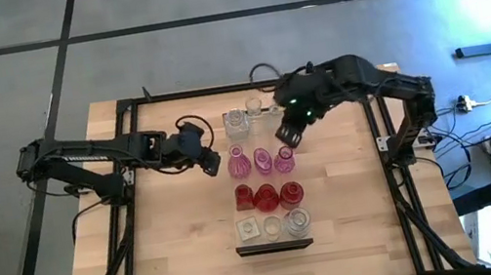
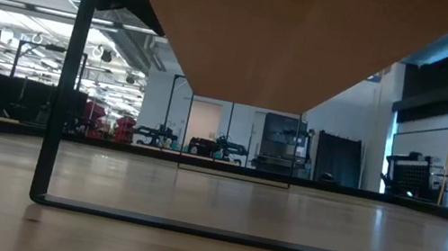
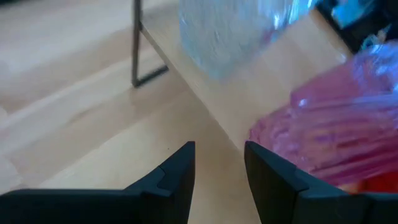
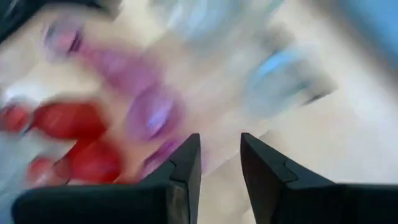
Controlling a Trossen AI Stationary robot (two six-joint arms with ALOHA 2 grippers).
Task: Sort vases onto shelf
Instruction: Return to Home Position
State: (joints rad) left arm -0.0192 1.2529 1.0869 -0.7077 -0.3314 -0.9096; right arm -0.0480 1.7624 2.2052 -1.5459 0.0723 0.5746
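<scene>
The shelf [image 1: 254, 180], a long light-wood board, lies down the middle of the table. On it the vases stand in rows: clear ones [image 1: 235, 120] at the far end, three pink [image 1: 262, 162], three red [image 1: 268, 196] and three clear squat ones [image 1: 272, 227] near its dark end edge. My left gripper [image 1: 213, 160] is open just left of the leftmost pink vase [image 3: 336, 137], with nothing between its fingers. My right gripper [image 1: 287, 136] is open above and just beyond the rightmost pink vase [image 1: 285, 159], also with nothing between its fingers.
A black frame [image 1: 133, 175] runs along the table's sides and far edge, with cables near the far edge [image 1: 260, 74]. Bare tabletop [image 1: 182, 236] lies left and right of the shelf. In the left wrist view a clear vase [image 3: 230, 31] stands beyond the pink one.
</scene>
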